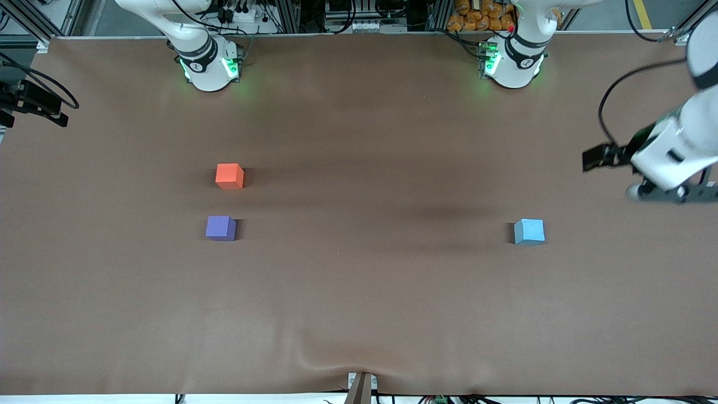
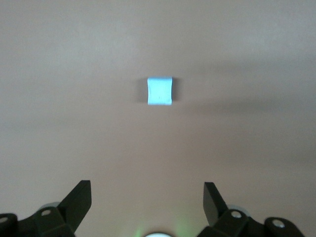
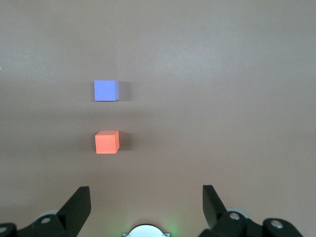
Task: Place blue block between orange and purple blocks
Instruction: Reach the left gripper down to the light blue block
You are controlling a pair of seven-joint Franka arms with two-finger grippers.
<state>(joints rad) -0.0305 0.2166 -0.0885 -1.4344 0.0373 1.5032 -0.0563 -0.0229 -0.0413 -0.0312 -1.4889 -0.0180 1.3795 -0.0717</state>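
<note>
The light blue block (image 1: 529, 232) sits alone on the brown table toward the left arm's end; it also shows in the left wrist view (image 2: 159, 91). The orange block (image 1: 229, 175) and the purple block (image 1: 220, 228) sit toward the right arm's end with a small gap between them, the purple one nearer the front camera. Both show in the right wrist view, orange (image 3: 106, 142) and purple (image 3: 105, 90). My left gripper (image 2: 148, 190) is open and empty, up in the air near the table's edge at the left arm's end (image 1: 673, 193). My right gripper (image 3: 146, 192) is open and empty, high over the table, at the left edge of the front view.
The brown cloth (image 1: 359, 292) covers the whole table and has a wrinkle near the front edge (image 1: 331, 359). My black right gripper (image 1: 33, 104) overhangs the right arm's end. A bracket (image 1: 360, 387) stands at the front edge.
</note>
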